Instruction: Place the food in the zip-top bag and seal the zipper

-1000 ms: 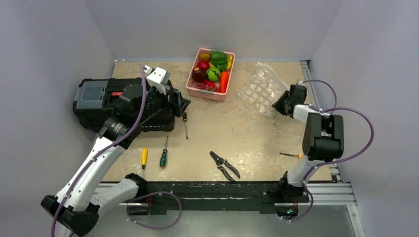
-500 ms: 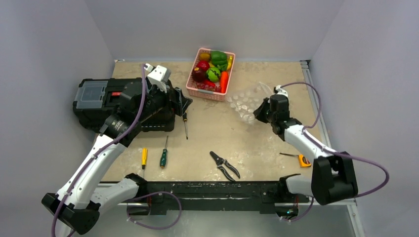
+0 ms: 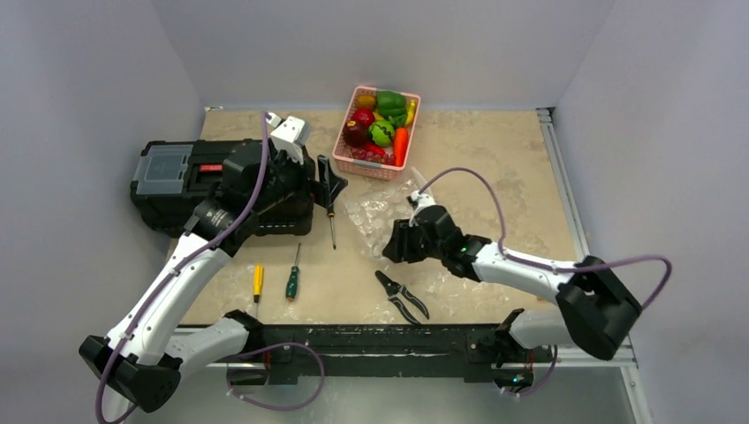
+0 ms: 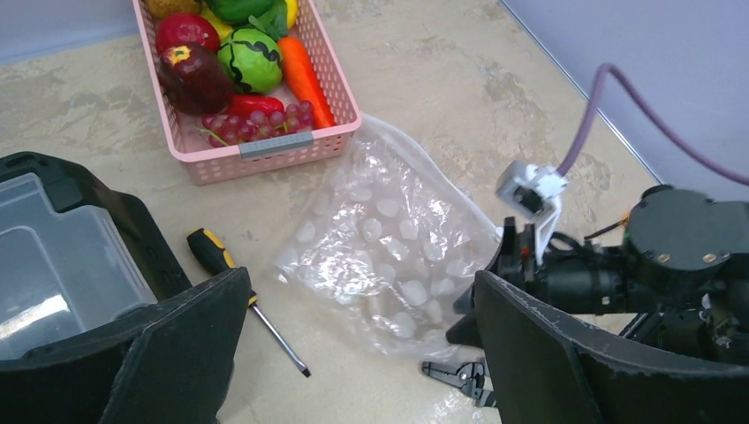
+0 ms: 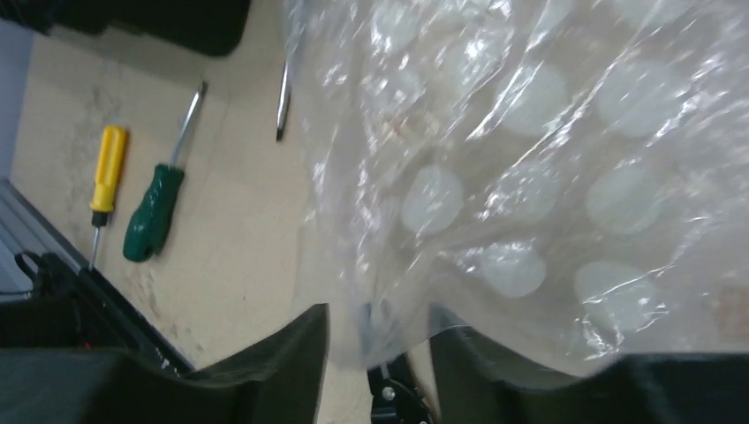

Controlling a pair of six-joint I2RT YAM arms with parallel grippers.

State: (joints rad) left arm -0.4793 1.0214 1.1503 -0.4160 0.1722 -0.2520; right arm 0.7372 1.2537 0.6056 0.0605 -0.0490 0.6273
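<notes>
Right gripper (image 3: 395, 245) opening at near edge of bag (image 3: 373, 210). Bag lies crinkled on table ahead of it. Food (image 3: 382, 132) sits in pink basket (image 3: 362, 166) just beyond bag. Left gripper (image 4: 358, 278) spread wide, empty, raised beside black case (image 3: 177, 181), bag ahead and below.

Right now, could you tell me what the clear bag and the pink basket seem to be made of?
The zip-top bag looks like thin, soft, glossy plastic film: it crinkles, glints, and the table shows through between pale round spots. The pink basket looks like rigid moulded plastic with a dull sheen: even colour and neat slatted walls.
</notes>
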